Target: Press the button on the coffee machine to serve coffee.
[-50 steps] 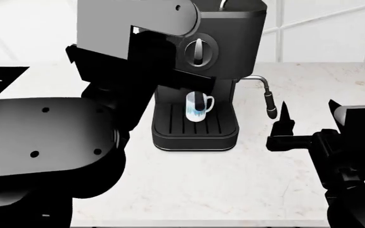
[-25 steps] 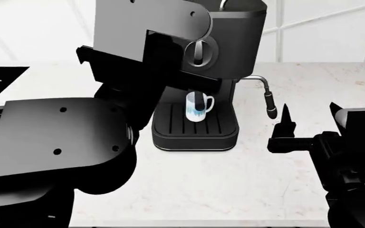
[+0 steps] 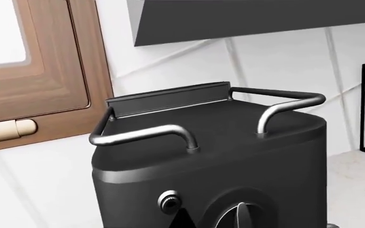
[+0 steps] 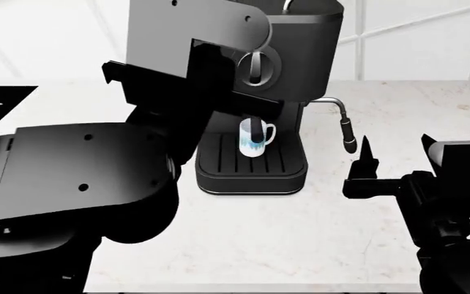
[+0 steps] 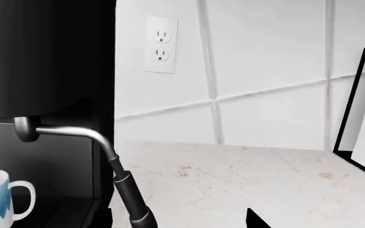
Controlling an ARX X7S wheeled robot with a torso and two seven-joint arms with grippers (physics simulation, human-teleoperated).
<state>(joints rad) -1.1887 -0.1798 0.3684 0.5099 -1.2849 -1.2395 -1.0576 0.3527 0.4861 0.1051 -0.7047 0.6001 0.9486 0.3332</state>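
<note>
The black coffee machine stands at the back of the counter, with a white and blue mug on its slatted drip tray. Its small round silver button sits left of the big dial. My left gripper shows as a single black tip, shut, just below the button and almost touching it. In the head view my left arm hides that button. My right gripper is open beside the steam wand, holding nothing.
A wall outlet and white tiles lie behind the machine. A black-framed panel stands at the counter's far right. A wooden window frame is left of the machine, and a dark cabinet hangs above it. The marble counter runs in front.
My left arm has moved slightly right, still covering the machine's upper left part. The right arm has barely shifted.
</note>
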